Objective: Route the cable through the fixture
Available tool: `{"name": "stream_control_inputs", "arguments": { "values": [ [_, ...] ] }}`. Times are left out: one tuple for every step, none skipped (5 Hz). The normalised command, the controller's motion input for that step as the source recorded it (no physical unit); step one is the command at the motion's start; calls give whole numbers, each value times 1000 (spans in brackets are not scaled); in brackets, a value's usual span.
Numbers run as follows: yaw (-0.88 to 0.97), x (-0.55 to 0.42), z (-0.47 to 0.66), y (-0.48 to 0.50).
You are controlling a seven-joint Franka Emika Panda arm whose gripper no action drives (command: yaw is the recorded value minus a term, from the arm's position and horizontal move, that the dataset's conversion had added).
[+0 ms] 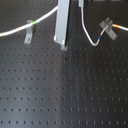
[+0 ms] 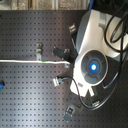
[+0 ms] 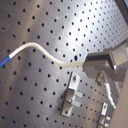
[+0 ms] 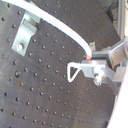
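Observation:
The white cable (image 1: 15, 31) runs in from the first exterior view's left, carries a green band (image 1: 33, 23) and rises toward the top middle. On the other side it drops, loops (image 1: 91, 42) and climbs past a blue band (image 1: 102, 34). Both wrist views show my gripper (image 3: 87, 62) (image 4: 91, 59) shut on the cable (image 3: 40, 49) (image 4: 60, 27), held above the board. The fixture (image 3: 72, 95), a narrow upright grey clip, stands a short way from the fingertip with no cable in it. In the second exterior view the arm (image 2: 92, 65) hides the gripper.
A slanted grey clip (image 1: 28, 36) (image 4: 25, 30) stands under the green band. A cross-shaped clip (image 1: 107, 27) holds the cable's yellow-banded end. A tall grey bar (image 1: 61, 22) crosses in front of the cable. Another small clip (image 3: 105, 117) sits at the frame's edge. The board is black pegboard (image 1: 65, 95).

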Motion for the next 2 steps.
{"name": "stream_control_inputs", "arguments": {
  "values": [
    [-123,-129,98,-106],
    [-277,-348,212,-288]
  ]
}}
